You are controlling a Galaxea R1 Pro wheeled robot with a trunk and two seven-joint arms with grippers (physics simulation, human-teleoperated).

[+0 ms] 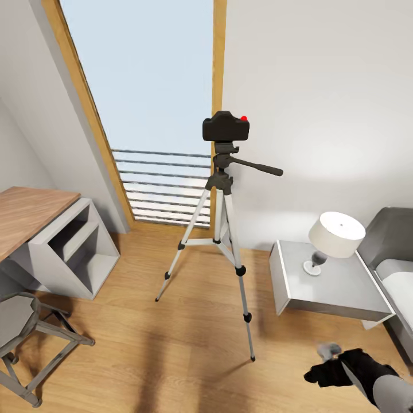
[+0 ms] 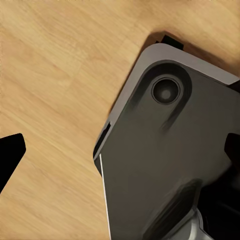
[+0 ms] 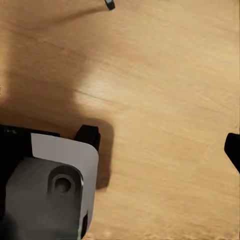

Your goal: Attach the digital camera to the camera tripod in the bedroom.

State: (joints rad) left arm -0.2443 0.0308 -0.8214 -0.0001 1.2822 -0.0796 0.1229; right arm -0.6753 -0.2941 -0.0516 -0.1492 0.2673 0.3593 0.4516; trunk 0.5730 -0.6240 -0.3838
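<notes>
Head view: digital camera [image 1: 226, 127] is sitting atop the camera tripod [image 1: 221, 229], which is standing on the plank floor [image 1: 172, 344] before the wood-framed window [image 1: 149, 103], pan handle [image 1: 258, 167] pointing toward the bedside table [image 1: 327, 287] and its lamp [image 1: 332, 238]. Right end effector [image 1: 328, 371] is hanging low, holding nothing; its opening I cannot tell. Left end effector's fingertip [image 2: 9, 155] is showing over floor, state unclear.

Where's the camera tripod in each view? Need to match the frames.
Head view: camera tripod stands mid-picture on the floor before the window, with the digital camera on its head.
Right wrist view: a small black tip at the picture's edge, probably one tripod foot.
Left wrist view: I see plank floor and the robot's grey base.
Shared landmark: the light wood plank floor.
</notes>
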